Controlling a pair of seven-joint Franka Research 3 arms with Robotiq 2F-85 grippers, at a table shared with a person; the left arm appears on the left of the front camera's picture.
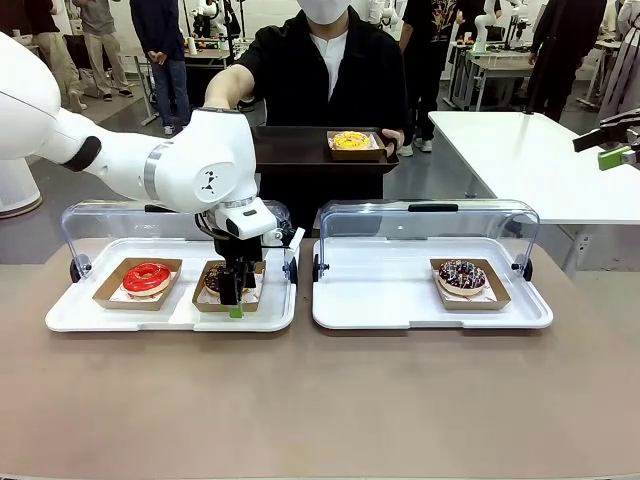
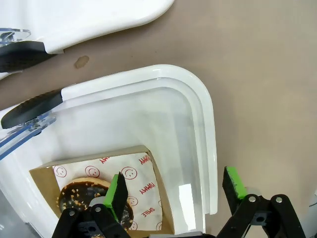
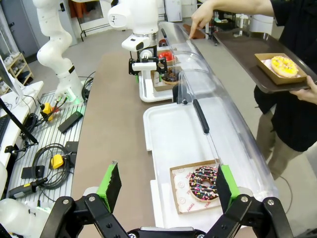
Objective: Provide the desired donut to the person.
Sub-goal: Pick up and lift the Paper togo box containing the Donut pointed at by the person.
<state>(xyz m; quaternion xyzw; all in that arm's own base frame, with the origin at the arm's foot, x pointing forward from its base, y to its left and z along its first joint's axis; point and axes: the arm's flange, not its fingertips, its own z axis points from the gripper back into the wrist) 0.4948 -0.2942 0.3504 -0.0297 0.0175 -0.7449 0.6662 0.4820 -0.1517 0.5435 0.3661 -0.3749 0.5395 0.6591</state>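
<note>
Now the left gripper (image 1: 236, 300) hangs over the left tray (image 1: 80, 315), jaws spread wide and empty. One finger is above the chocolate donut (image 2: 81, 193), which sits in its box at that tray's right end, and the other is past the tray's rim. A red donut (image 1: 147, 277) sits at the left tray's left end. Behind the left tray the person (image 1: 330, 80) holds a dark tray (image 1: 290, 155) with a yellow donut (image 1: 351, 140) and points a hand (image 3: 200, 20) down toward the left tray's lid. Well to the right of the left tray, the right gripper (image 3: 167, 184) is likewise open and empty.
</note>
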